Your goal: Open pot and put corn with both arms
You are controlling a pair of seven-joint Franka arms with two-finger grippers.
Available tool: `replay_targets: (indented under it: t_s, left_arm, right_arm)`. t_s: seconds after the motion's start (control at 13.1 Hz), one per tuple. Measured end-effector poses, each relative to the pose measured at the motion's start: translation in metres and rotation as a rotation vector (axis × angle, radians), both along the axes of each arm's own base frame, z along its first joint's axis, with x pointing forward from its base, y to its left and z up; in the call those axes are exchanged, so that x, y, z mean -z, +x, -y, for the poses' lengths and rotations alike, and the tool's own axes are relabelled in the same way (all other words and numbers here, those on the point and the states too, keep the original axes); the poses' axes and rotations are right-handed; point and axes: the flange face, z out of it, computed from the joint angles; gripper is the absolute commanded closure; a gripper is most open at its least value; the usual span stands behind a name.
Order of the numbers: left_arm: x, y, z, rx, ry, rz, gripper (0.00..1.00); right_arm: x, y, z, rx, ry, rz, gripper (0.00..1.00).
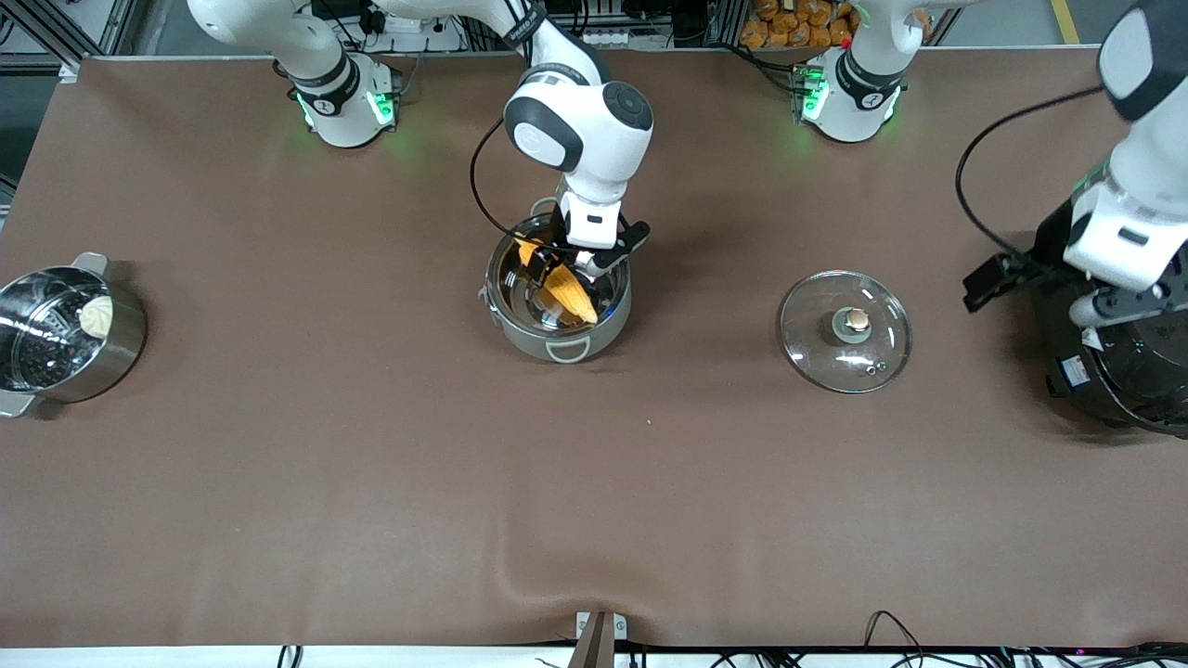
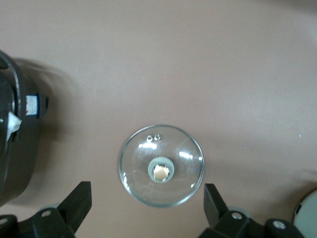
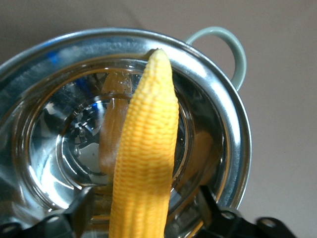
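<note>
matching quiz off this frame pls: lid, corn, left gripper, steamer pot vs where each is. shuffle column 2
1. lid
2. corn
3. left gripper
4. steamer pot

A. in the open pot, between the right gripper's fingers
B. at the right arm's end of the table, white bun inside
C. flat on the table, between the pot and the black rice cooker
D. fingers open, up over the lid

Pairs: 1-C, 2-A, 3-D, 4-B

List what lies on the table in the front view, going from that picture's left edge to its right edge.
Steamer pot with its white bun → the pot with the corn lying in it under the right gripper → glass lid → black rice cooker.
</note>
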Motion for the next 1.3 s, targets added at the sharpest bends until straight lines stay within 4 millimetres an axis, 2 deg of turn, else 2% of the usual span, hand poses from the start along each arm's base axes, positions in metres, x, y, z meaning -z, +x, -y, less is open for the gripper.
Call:
replay_targets:
  t_s: [0.23, 0.38, 0.53, 0.69, 0.76, 0.92, 1.07, 1.15, 1.3]
  left_arm:
    - [-0.034, -0.009, 0.003, 0.010, 0.001, 0.033, 0.00]
    - [-0.050, -0.007, 0.002, 0.015, 0.001, 0.011, 0.00]
    - [-0.054, 0.001, 0.001, 0.018, -0.001, -0.018, 0.00]
    - [-0.046, 0.007, 0.000, 0.032, 0.000, -0.056, 0.00]
    - [-0.044, 0.009, -0.002, 0.044, 0.001, -0.067, 0.00]
    - [-0.043, 0.010, -0.005, 0.058, 0.002, -0.077, 0.00]
    - [-0.046, 0.010, -0.004, 0.068, 0.002, -0.076, 0.00]
    - [-0.045, 0.010, -0.004, 0.073, 0.003, -0.077, 0.00]
    - [-0.044, 0.010, -0.003, 0.085, 0.003, -0.081, 0.00]
  right_arm:
    - [-0.012, 0.007, -0.003, 0.009, 0.020, 0.019, 0.00]
    - [-0.028, 0.016, -0.002, 0.028, 0.031, 0.038, 0.00]
    - [-0.052, 0.032, 0.008, 0.068, 0.053, 0.055, 0.00]
    - [-0.076, 0.062, 0.038, 0.152, 0.100, 0.044, 0.00]
    - [-0.086, 0.086, 0.064, 0.192, 0.119, 0.031, 0.00]
    - [-0.101, 0.139, 0.137, 0.286, 0.165, -0.019, 0.00]
    - [-0.111, 0.187, 0.233, 0.413, 0.191, -0.067, 0.00]
    - [-0.119, 0.204, 0.282, 0.469, 0.196, -0.076, 0.00]
    - [-0.135, 0.223, 0.373, 0.553, 0.198, -0.092, 0.00]
